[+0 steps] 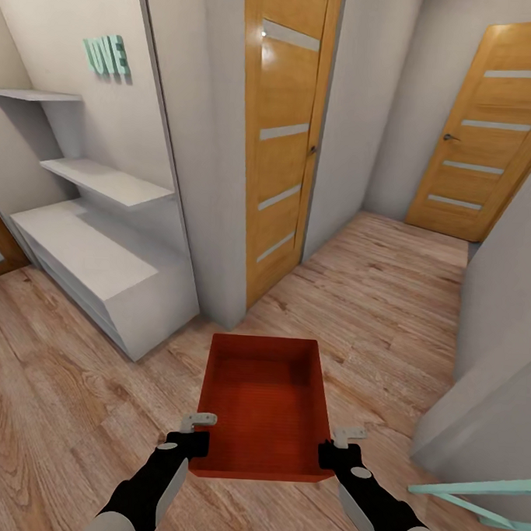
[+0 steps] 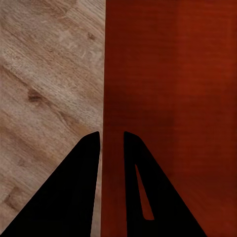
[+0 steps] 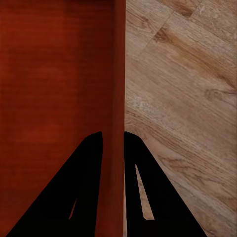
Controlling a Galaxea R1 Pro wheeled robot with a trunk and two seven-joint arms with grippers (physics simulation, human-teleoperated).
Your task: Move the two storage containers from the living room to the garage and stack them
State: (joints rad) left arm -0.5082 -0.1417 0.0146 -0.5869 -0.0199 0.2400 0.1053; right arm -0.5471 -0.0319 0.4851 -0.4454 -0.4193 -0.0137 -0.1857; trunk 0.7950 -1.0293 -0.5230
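Orange-red storage container | between left claw, right claw | walls pinched

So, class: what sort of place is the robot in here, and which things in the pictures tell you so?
Most likely a hallway inside a home: light wood-plank floor, two closed wooden doors set in white walls, and built-in white shelves under "LOVE" wall letters.

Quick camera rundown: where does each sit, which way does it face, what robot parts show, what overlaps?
Head view: high on the robot, facing forward and down a wood-floored hallway; both black arms carry an orange-red rectangular lidless bin.
Left wrist view: along the left tool, straddling the bin's thin wall, floor beyond.
Right wrist view: along the right tool, straddling the opposite wall.
Shared: bin and light wood-plank floor appear in all three.
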